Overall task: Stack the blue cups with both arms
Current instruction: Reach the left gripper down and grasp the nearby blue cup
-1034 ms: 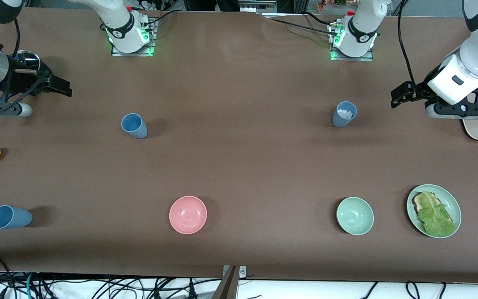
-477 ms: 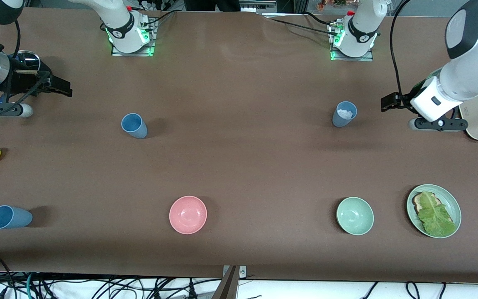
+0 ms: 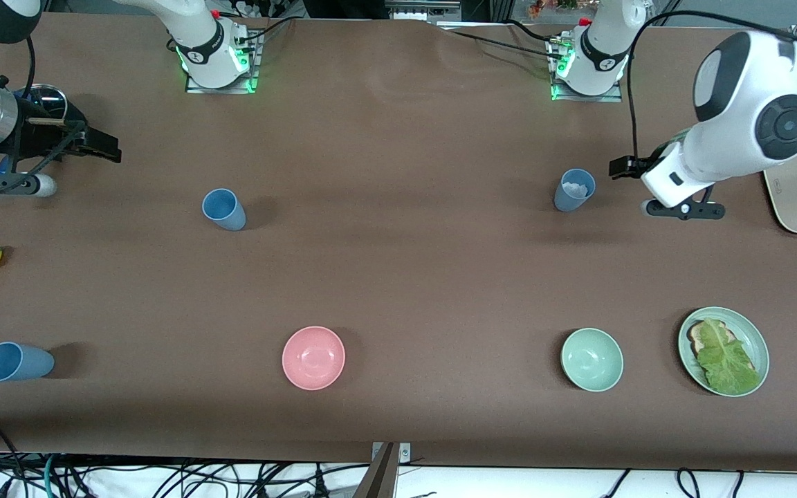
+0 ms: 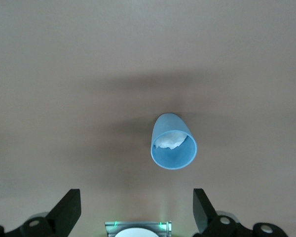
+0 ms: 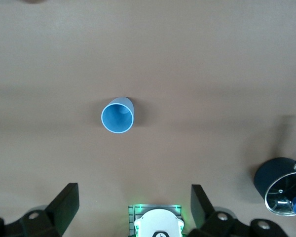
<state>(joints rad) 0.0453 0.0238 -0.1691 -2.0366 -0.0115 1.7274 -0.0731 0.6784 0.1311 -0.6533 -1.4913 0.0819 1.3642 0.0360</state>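
Two blue cups are standing upright, well apart: an empty one (image 3: 223, 208) toward the right arm's end, and one (image 3: 573, 189) holding something white, just beside the left gripper (image 3: 625, 166). Both are looking light, stiff and smooth, best pinched across the wall near the rim. The left gripper is hanging wide open, holding nothing. The right gripper (image 3: 97, 144) is waiting, open and empty. The brown table (image 3: 405, 277) is offering flat, roomy ground.
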